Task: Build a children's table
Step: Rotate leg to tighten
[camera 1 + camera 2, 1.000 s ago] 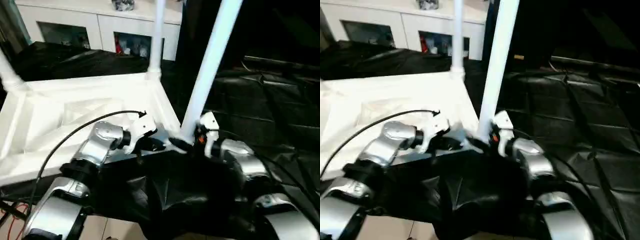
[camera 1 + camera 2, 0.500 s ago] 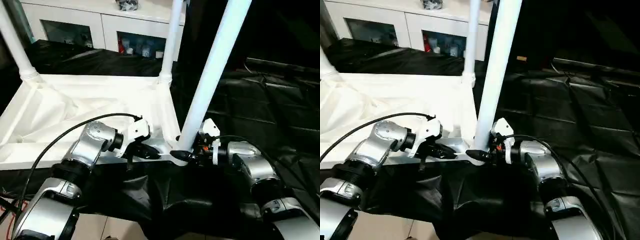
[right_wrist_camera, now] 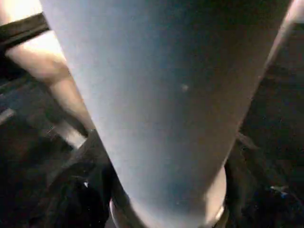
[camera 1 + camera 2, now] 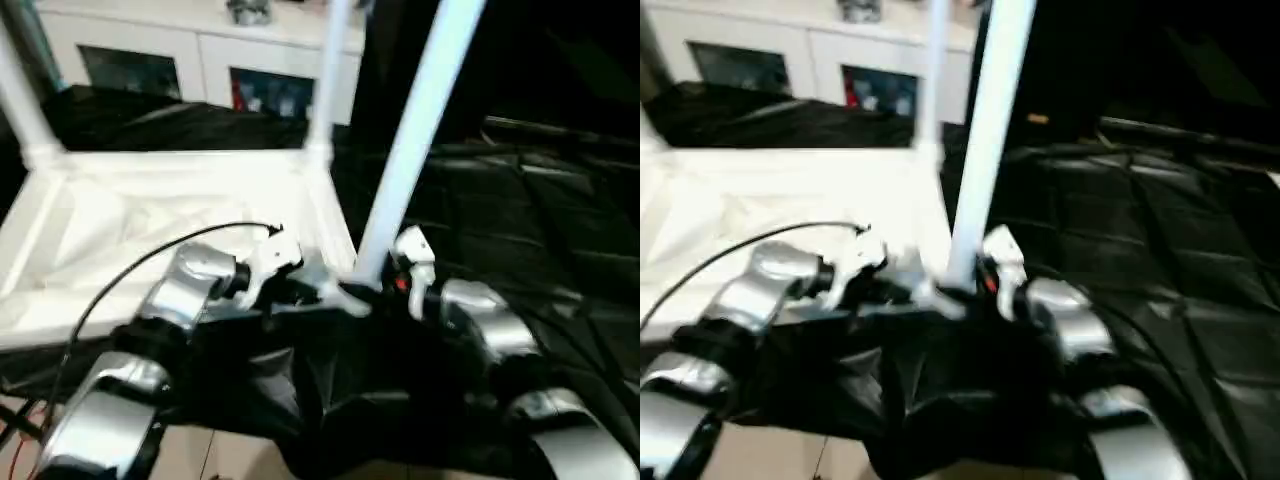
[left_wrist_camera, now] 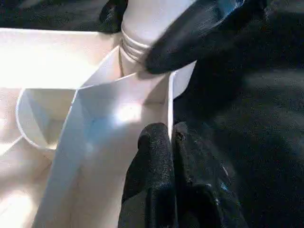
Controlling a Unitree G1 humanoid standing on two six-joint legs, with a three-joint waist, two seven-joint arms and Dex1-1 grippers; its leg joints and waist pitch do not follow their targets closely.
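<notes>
The black-draped desk [image 4: 520, 210] carries the upturned white tabletop [image 4: 150, 225], ribbed underside facing up. Behind it stands a white cabinet [image 4: 190, 55]. Three white tube legs rise from corner sockets: the near leg [image 4: 415, 130] at the corner closest to the robot, a far leg [image 4: 325, 85] behind it, and a third leg [image 4: 20, 105] at the far left corner. The right end effector [image 4: 385, 285] sits at the near leg's base, a black finger [image 5: 190, 35] pressed against the tube just above the socket (whether it truly grips I cannot tell). The left end effector [image 5: 171, 142] is pinched closed on the tabletop's thin rim beside that socket.
</notes>
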